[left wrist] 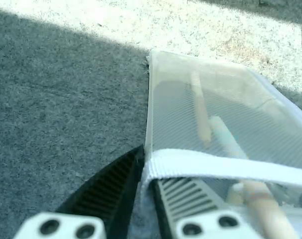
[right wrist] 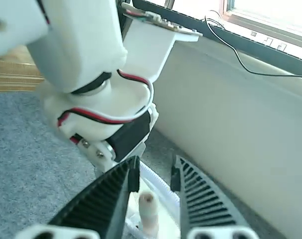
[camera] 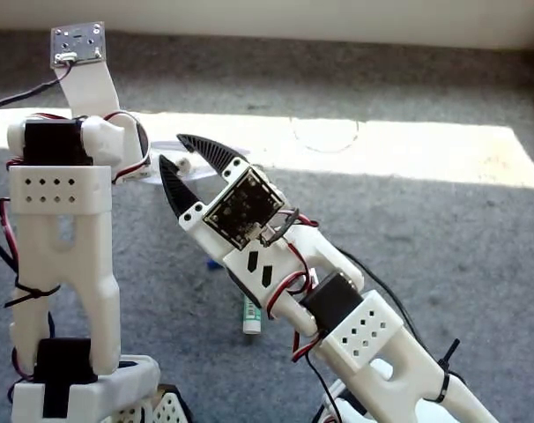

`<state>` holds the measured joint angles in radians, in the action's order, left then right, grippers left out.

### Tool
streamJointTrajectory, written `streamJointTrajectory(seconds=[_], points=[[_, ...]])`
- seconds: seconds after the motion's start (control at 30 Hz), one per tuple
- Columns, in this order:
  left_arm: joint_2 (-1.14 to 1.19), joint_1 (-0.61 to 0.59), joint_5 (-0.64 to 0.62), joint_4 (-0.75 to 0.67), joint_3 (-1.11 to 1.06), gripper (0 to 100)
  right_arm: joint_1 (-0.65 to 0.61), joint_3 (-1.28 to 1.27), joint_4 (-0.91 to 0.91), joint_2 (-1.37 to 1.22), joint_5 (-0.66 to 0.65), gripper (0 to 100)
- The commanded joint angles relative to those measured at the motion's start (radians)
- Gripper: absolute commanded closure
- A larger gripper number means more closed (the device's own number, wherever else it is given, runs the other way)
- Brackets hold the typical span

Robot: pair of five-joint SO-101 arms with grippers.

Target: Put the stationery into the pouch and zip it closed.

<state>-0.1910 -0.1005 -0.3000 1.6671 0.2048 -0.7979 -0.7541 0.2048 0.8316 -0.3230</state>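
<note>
Grey felt covers the tabletop (camera: pixel 443 264), with a bright band of sunlight (camera: pixel 408 145) across its far part and a pale wall behind.

My left arm (camera: pixel 60 229) stands upright at the near left of the high view. My right arm (camera: pixel 355 326) slants in from the near right towards it.

The mesh pouch (left wrist: pixel 230 114) lies on the felt partly in the sun, with its white zip band towards my left wrist. My left end effector (left wrist: pixel 147 169) is pinched tight on that band at the pouch's corner, one finger on each side of the fabric.

My right end effector (camera: pixel 171 148) sits just beside the left arm's wrist, its black fingers a narrow gap apart. Between them I see the end of a white stick (right wrist: pixel 148 211), and I cannot tell whether they touch it.

Inside the pouch lie a pencil (left wrist: pixel 201 112) and a pale pen (left wrist: pixel 226 137), side by side. A white and green stick (camera: pixel 251 313) lies on the felt under my right arm, apart from the pouch.
</note>
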Motion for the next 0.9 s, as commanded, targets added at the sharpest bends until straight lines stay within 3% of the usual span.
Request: streamJointTrajectory(seconds=[0.0,0.23,0.5,0.87], points=[[-0.001,0.013,0.006,0.000,0.001,99,-0.007,0.025,0.005,0.025,0.034,88.5],[-0.001,0.012,0.006,0.000,0.001,99,-0.001,0.154,0.165,0.025,0.072,88.5],[-0.002,-0.025,0.006,-0.002,0.001,99,0.108,0.348,0.383,0.021,0.183,88.5],[-0.004,-0.031,0.006,0.000,0.001,99,0.114,0.435,0.556,0.019,0.187,88.6]])
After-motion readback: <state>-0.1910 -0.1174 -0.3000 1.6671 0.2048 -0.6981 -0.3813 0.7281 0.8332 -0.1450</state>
